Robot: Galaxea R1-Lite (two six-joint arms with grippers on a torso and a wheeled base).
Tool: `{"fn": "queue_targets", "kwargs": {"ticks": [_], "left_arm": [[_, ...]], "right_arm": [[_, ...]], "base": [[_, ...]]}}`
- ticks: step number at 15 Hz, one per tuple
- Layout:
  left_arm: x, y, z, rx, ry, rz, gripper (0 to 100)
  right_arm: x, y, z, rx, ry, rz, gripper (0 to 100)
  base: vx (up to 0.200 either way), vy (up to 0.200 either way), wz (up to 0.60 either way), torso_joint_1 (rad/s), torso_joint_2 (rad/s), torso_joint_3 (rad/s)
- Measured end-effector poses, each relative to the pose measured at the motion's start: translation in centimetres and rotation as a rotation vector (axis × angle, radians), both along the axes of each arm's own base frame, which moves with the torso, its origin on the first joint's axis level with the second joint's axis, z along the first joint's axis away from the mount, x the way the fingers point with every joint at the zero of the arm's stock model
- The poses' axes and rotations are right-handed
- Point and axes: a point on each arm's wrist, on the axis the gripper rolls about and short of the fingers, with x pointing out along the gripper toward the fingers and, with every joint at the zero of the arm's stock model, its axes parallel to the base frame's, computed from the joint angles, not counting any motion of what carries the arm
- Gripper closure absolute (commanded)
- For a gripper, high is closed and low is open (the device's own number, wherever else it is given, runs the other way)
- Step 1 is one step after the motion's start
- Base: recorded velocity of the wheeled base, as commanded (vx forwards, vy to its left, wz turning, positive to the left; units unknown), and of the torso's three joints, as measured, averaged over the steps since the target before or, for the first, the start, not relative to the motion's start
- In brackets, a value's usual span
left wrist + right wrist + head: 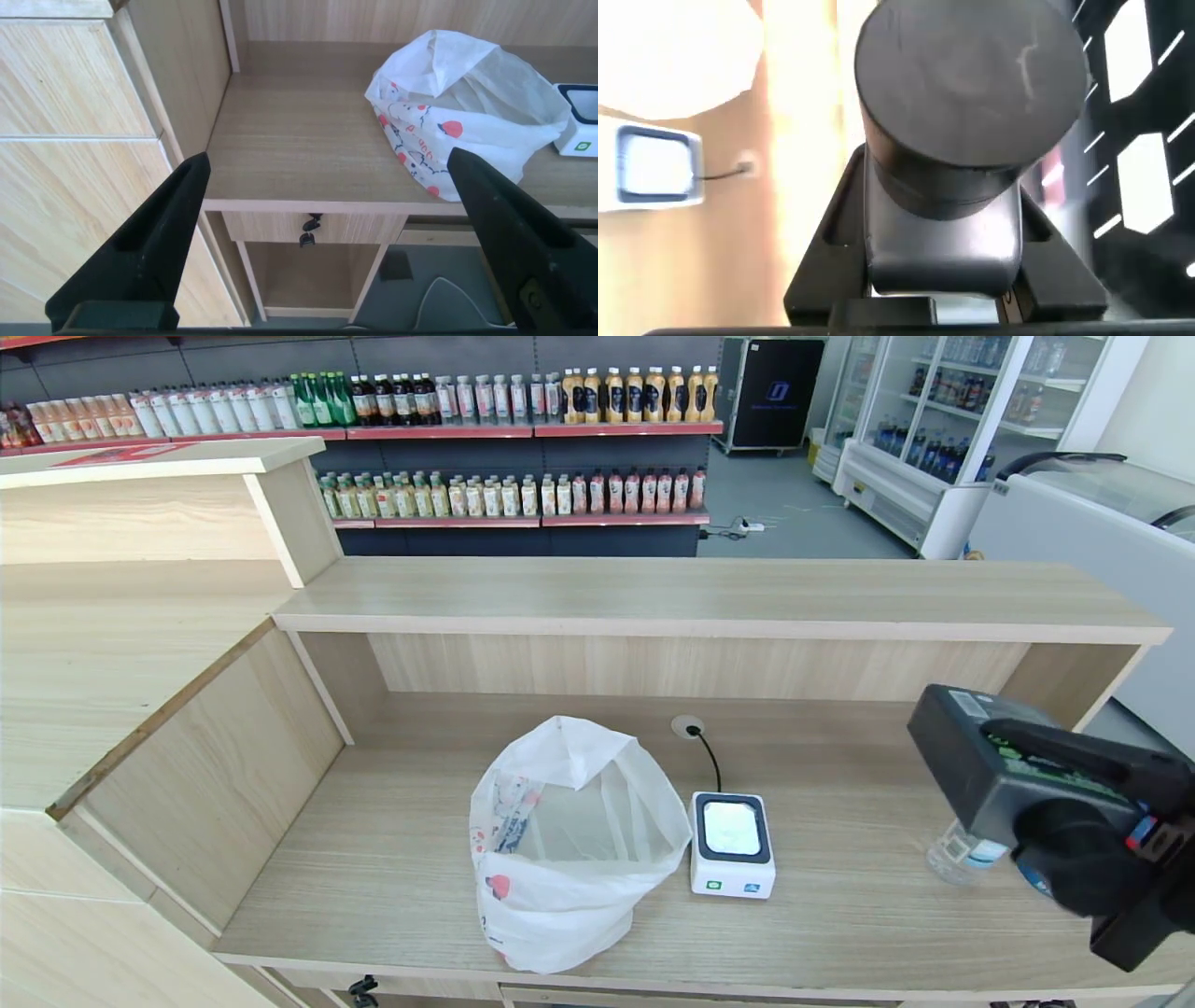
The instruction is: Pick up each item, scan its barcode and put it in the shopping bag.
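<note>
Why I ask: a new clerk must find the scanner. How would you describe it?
On the lower wooden counter, look just to the robot's right of the white shopping bag. The scanner is the small white box with a dark-framed glass top, the only thing there with a black cable.

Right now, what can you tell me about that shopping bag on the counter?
The shopping bag is thin, crinkled white plastic, partly see-through, with red and dark printed patterns low on its front. It stands slumped on the wooden counter with its mouth gaping upward, and no item shows inside. The white scanner sits right beside it, on the robot's right. Whether the two touch is unclear.
</note>
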Motion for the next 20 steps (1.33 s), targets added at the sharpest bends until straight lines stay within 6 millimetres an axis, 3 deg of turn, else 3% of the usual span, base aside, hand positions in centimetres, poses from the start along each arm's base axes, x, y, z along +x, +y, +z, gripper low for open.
{"fn": "queue_targets", "kwargs": {"ticks": [3,6,8,10,14,20], "left_arm": [[0.0,0.0,0.0,0.000,0.000,0.000,0],[0.0,0.0,0.0,0.000,0.000,0.000,0],[0.0,0.0,0.0,0.000,0.000,0.000,0],[0.0,0.0,0.0,0.000,0.000,0.000,0],[0.0,0.0,0.0,0.000,0.000,0.000,0],[0.0,0.0,0.0,0.000,0.000,0.001,0]], "right_arm": [[0.8,-2.6,0.0,0.534,0.324,-0.297,100],[1.4,-4.8,-0.8,1.062,0.366,-0.801,100],[2.0,-5.1,-1.8,1.118,0.469,-0.930,100],[2.7,-4.9,-1.2,1.074,0.624,-0.884,100],[4.0,-4.7,2.0,1.160,0.744,-0.741,100],[4.3,-4.3,2.8,1.218,0.935,-0.487,100]], "base": [[0.000,0.000,0.00,0.000,0.00,0.000],[0.000,0.000,0.00,0.000,0.00,0.000],[0.000,0.000,0.00,0.000,0.00,0.000],[0.000,0.000,0.00,0.000,0.00,0.000],[0.000,0.000,0.00,0.000,0.00,0.000],[0.000,0.000,0.50,-0.068,0.16,0.099]]}}
